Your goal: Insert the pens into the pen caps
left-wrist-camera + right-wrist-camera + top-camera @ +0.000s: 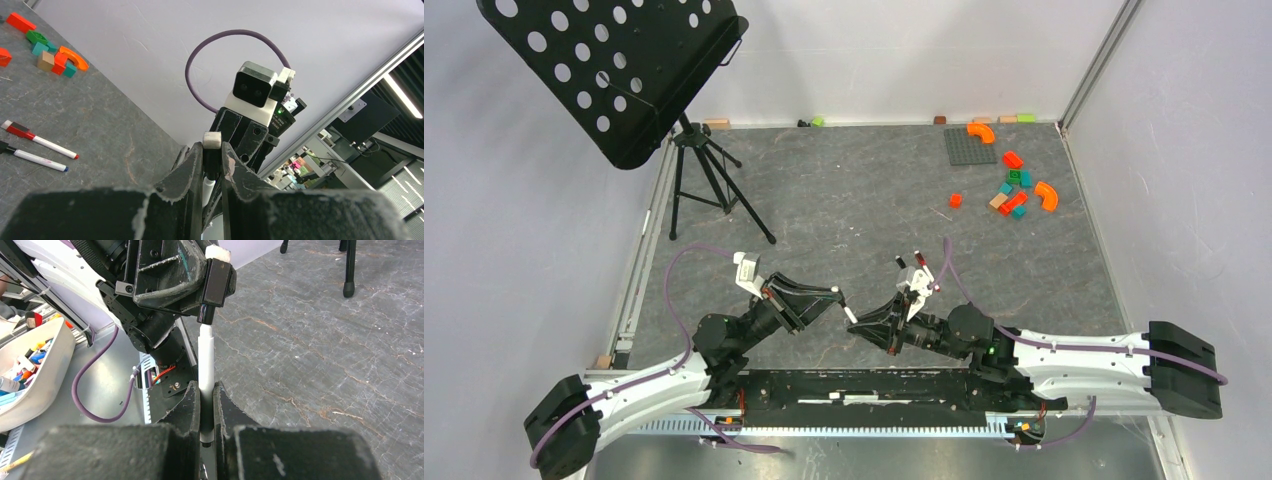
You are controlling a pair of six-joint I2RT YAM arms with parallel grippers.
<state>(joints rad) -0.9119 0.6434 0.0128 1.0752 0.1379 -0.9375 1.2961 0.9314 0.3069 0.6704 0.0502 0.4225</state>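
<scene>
My left gripper (836,293) (212,150) is shut on a black pen cap (212,141) (216,284) with a white end. My right gripper (861,325) (206,395) is shut on a white-barrelled pen (205,357) (850,312). The two grippers face each other above the table's near middle. The pen's dark tip meets the cap's mouth, and its barrel (208,186) shows below the cap. Two more thin markers lie on the table in the left wrist view, one with red ends (42,143) and one with a black end and a blue end (35,158).
A black music stand (614,70) on a tripod (714,190) stands at the far left. Coloured toy blocks (1014,185) (55,57) and a grey baseplate (969,145) lie at the far right. A white tub of pens (30,365) sits off the table's near edge.
</scene>
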